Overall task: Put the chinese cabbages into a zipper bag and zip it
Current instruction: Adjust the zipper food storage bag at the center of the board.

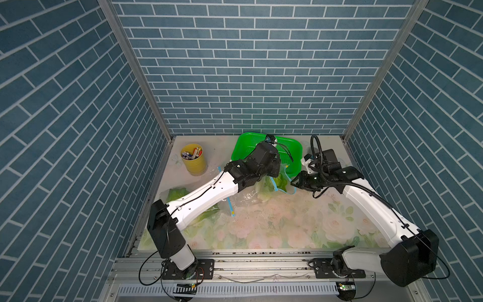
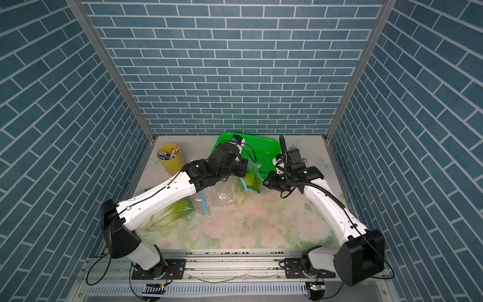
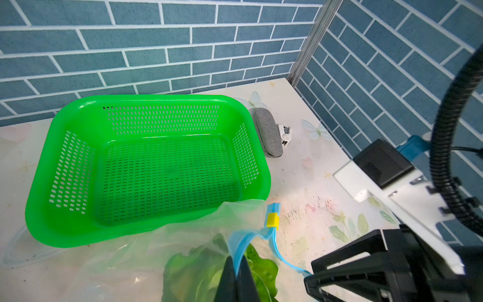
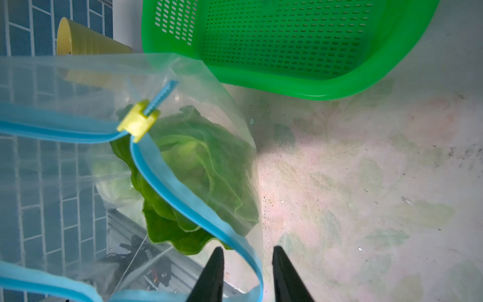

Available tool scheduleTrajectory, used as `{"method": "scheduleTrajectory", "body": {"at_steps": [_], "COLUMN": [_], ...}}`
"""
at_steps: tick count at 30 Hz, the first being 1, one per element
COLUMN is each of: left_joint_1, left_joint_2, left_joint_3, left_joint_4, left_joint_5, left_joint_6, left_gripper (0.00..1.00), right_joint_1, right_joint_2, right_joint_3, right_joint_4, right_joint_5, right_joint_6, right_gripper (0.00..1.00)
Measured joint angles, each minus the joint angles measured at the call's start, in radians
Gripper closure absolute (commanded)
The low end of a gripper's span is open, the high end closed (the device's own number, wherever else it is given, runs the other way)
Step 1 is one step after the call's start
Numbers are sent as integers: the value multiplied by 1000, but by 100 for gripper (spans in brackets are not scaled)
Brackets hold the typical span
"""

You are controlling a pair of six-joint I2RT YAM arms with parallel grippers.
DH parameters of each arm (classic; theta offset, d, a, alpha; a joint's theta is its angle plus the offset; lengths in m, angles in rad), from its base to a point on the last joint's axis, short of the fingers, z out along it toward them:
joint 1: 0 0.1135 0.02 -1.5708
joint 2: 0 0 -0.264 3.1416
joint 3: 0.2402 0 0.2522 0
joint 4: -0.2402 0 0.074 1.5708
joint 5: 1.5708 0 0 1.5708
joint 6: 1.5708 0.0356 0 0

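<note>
Right wrist view: the right claw (image 4: 247,248) has its 2 fingers parted by a moderate gap, and the blue zipper strip (image 4: 183,188) of the clear bag (image 4: 65,86) loops between them; no firm pinch on it is visible. A yellow slider (image 4: 137,121) sits on the strip at 1 end of the mouth, which gapes wide. Inside the bag 1 cabbage (image 4: 198,167) lies with its leafy end toward the mouth, and its paler stem end is seen through the plastic. Left wrist view: the left claw (image 3: 236,261) is clamped on the opposite blue edge of the mouth. The green basket (image 3: 156,98) stands just beside the bag. In both top views the bag sits between the 2 claws, and 1 more cabbage (image 2: 175,211) lies on the floral table (image 2: 261,235) beneath the left arm, well apart from the bag; whether plastic covers it cannot be told. A yellow cup (image 1: 194,163) of pens stands near the far left corner.
</note>
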State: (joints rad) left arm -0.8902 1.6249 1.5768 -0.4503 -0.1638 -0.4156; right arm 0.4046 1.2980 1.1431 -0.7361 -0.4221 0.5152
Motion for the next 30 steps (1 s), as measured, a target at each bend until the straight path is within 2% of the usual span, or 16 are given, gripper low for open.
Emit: {"method": "scheduleTrajectory", "body": {"at_steps": [5, 8, 16, 30], "left_joint_1": [0, 0, 19, 88], "left_joint_2": [0, 0, -2, -11], "left_joint_3": [0, 0, 16, 198], "left_joint_4": [0, -1, -34, -171], "left_joint_5": [0, -1, 6, 43], "left_joint_6": [0, 3, 53, 195], "left_gripper": [100, 100, 100, 100], "right_joint_1": [0, 0, 13, 159], "right_joint_2": [11, 11, -20, -72], "right_joint_3": [-8, -12, -4, 200], "right_joint_4": [26, 50, 100, 223], "right_joint_5": [-26, -57, -122, -98], "right_joint_6": [-6, -6, 13, 116], "right_gripper": [96, 100, 100, 100]}}
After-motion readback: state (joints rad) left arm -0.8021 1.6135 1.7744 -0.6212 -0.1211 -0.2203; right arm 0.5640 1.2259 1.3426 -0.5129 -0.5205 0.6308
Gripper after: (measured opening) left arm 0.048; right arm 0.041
